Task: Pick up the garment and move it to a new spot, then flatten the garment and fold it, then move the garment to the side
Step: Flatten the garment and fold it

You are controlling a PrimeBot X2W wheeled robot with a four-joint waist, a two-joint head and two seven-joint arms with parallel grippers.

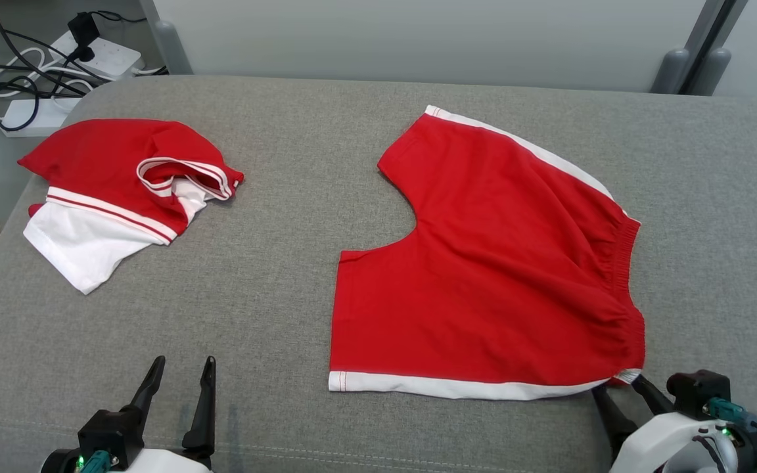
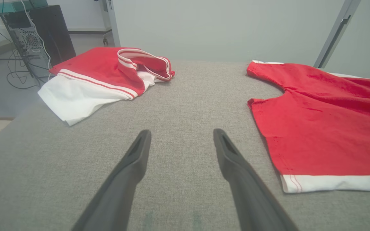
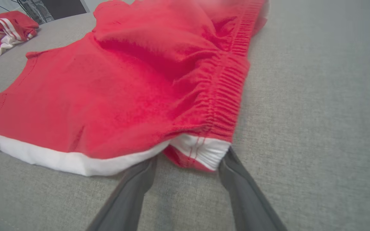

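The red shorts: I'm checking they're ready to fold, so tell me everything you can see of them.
The red shorts look like soft knit cotton, with a white side stripe along each outer edge and a gathered elastic waistband. They lie spread nearly flat on the grey fabric surface, legs toward the robot's left, waistband toward its right, with slight ripples near the waist. The near waistband corner sits between the open fingers of the right gripper, which reach its edge without clamping it.
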